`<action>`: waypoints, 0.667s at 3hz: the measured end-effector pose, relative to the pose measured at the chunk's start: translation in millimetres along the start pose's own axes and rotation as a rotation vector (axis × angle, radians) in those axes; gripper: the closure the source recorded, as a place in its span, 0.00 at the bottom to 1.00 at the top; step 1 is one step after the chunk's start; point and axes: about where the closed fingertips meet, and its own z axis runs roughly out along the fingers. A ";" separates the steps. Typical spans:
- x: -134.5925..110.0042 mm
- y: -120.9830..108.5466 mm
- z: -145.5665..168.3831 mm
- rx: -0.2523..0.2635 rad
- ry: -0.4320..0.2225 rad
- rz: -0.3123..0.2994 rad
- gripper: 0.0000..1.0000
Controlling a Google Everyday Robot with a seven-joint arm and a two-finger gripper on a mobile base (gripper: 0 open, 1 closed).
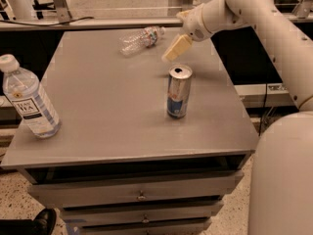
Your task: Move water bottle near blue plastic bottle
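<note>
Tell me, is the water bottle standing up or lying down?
Lying down: the water bottle is on its side at the table's far edge. The gripper hovers beside it.

Table [107, 111]: a grey top is seen, with drawers [142, 196] shut under its near edge.
Water bottle [142, 39]: it is laid on its side at the far edge of the table, near the middle.
Blue plastic bottle [30, 99]: it is stood upright at the near left edge, with a white cap on top, well apart from the water bottle.
Can [178, 91]: it is stood upright, a little right of the middle.
Gripper [172, 53]: it is held in the air just right of the water bottle and past the can, apart from both.
Arm [254, 18]: it is white and is stretched across from the right.
Shoe [44, 220]: a dark one is seen on the floor, near left.
</note>
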 end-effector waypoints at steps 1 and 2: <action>-3.3 -14.8 16.8 0.020 -0.078 0.086 0.00; -12.1 -28.4 29.8 0.037 -0.142 0.137 0.00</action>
